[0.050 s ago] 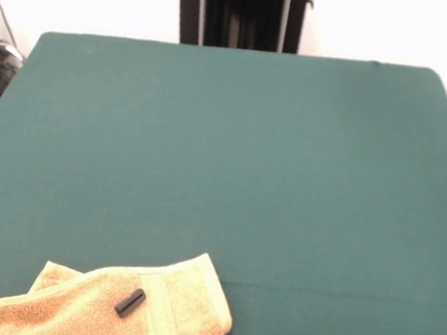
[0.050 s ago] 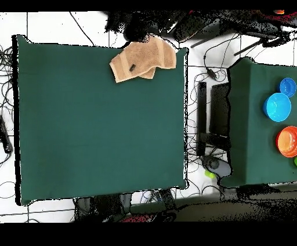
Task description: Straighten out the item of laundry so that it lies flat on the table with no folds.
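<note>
**Towel bunched at table edge, pincer out of sight**

No pincer visible in either view, so no telling whether spread or pressed together. Golden-orange towel [image 1: 107, 307] crumpled at the near edge of the green table [image 1: 224, 160] in the front view, a small black cylinder [image 1: 130, 302] resting on top, beside the ribbed band. Best handled, probably, by pinching one free corner and drawing it toward the table's middle, low and slow, mindful of the cylinder rolling off. Front view: band and fold lines. Overhead only: whole towel outline, one end overhanging the edge, plus a second table with coloured bowls [image 2: 278, 107] well apart.
</note>
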